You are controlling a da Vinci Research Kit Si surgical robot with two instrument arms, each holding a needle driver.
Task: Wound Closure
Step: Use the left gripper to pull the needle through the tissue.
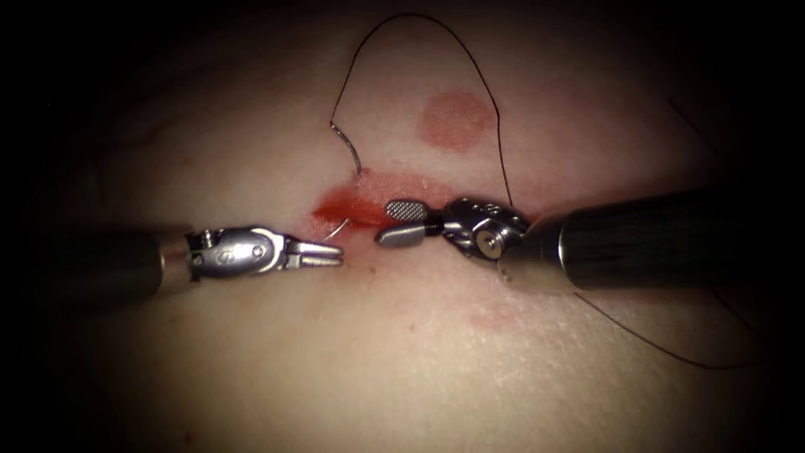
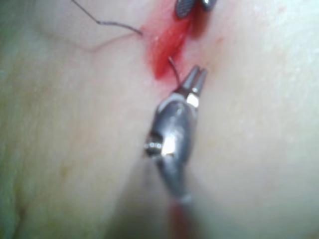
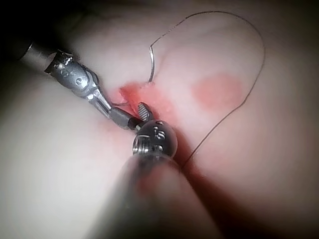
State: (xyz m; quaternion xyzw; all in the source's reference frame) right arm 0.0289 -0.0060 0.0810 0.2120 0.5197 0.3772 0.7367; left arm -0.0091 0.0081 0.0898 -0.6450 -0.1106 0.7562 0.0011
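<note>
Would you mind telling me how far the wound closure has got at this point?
Done: the needle is in the tissue, its swaged end standing out above the cut and its tip emerging below. Tools: the left tool is beside the needle near its tip, not gripping it; the right tool is open and holds nothing. Left: the thread lies slack, no stitch or knot shows, and the cut gapes with red fluid.
</note>
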